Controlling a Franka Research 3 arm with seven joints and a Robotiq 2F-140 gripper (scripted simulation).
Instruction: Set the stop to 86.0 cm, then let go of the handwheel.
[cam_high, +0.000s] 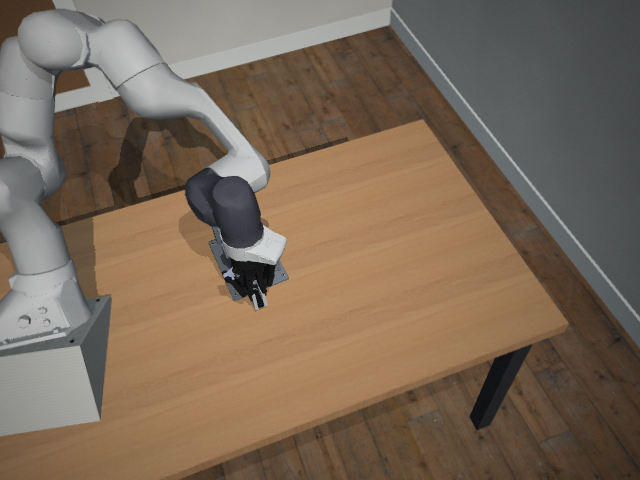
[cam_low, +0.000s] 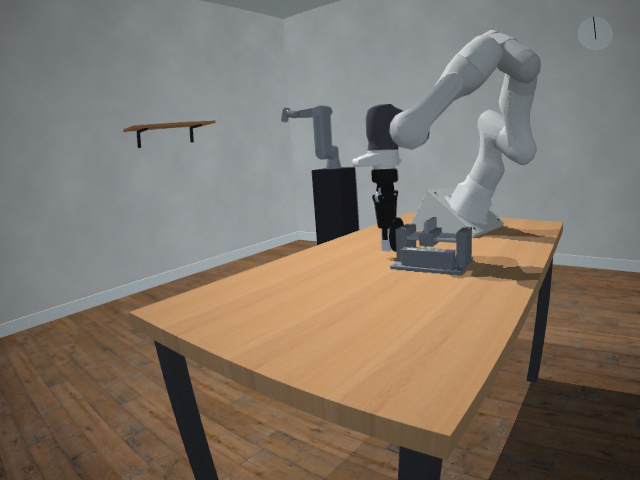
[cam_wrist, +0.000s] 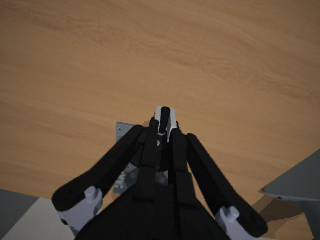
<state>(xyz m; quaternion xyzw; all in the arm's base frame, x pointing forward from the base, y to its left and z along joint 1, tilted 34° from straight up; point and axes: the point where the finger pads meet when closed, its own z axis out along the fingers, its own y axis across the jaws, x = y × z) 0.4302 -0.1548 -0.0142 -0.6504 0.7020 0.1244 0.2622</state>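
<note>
A small grey stop fixture (cam_low: 431, 250) stands on the wooden table, with a base plate, two end blocks and a sliding stop block (cam_low: 430, 230) between them. A dark handwheel (cam_low: 395, 235) sits at its left end. My gripper (cam_low: 385, 238) points straight down and is shut on the handwheel's handle. In the overhead view the gripper (cam_high: 256, 299) hangs over the front edge of the fixture's plate (cam_high: 276, 271). In the wrist view the fingers pinch a thin dark handle over the plate's corner. No scale reading is legible.
The arm's grey pedestal (cam_high: 46, 361) stands at the table's left edge. A second small arm on a black stand (cam_low: 333, 198) is behind the table. A wall shelf (cam_low: 168, 125) hangs far left.
</note>
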